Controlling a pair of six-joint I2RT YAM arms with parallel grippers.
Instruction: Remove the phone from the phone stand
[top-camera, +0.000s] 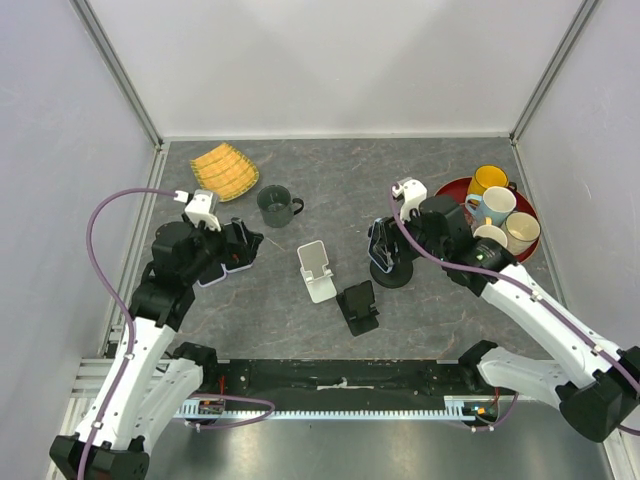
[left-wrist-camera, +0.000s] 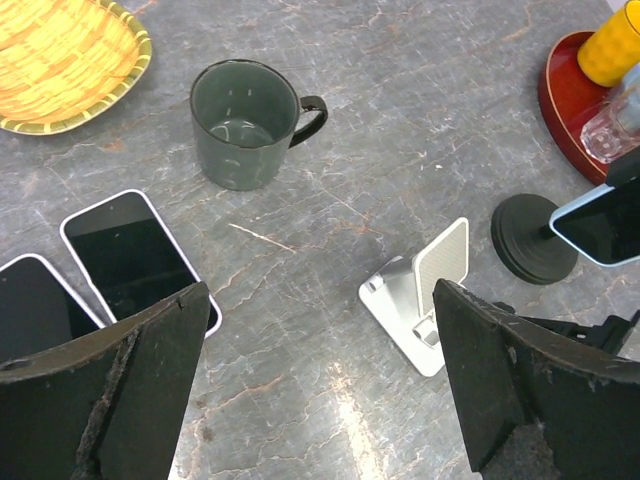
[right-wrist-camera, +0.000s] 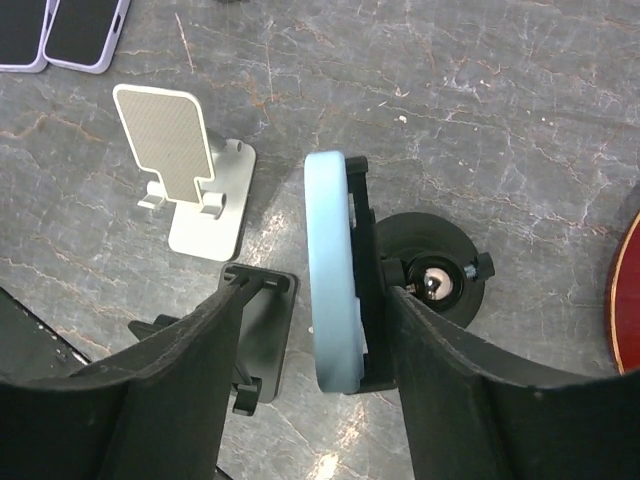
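A light-blue phone (right-wrist-camera: 330, 270) stands edge-on in the black clamp of a stand with a round black base (right-wrist-camera: 440, 262). My right gripper (right-wrist-camera: 320, 300) is open and straddles the phone: the left finger stands clear of it, and the right finger is close against the clamp. In the top view the phone shows at the right gripper's fingertips above the round base (top-camera: 392, 273). The left wrist view shows the phone (left-wrist-camera: 600, 222) on its stand (left-wrist-camera: 533, 240) at the right edge. My left gripper (left-wrist-camera: 320, 390) is open and empty, over two flat phones at the left.
Two phones (left-wrist-camera: 130, 255) lie flat under the left gripper. A white stand (top-camera: 318, 270) and a black stand (top-camera: 358, 307) sit mid-table, both without phones. A grey mug (top-camera: 278, 205) and a yellow basket (top-camera: 224, 170) are behind. A red tray (top-camera: 455, 190) of cups is at the right.
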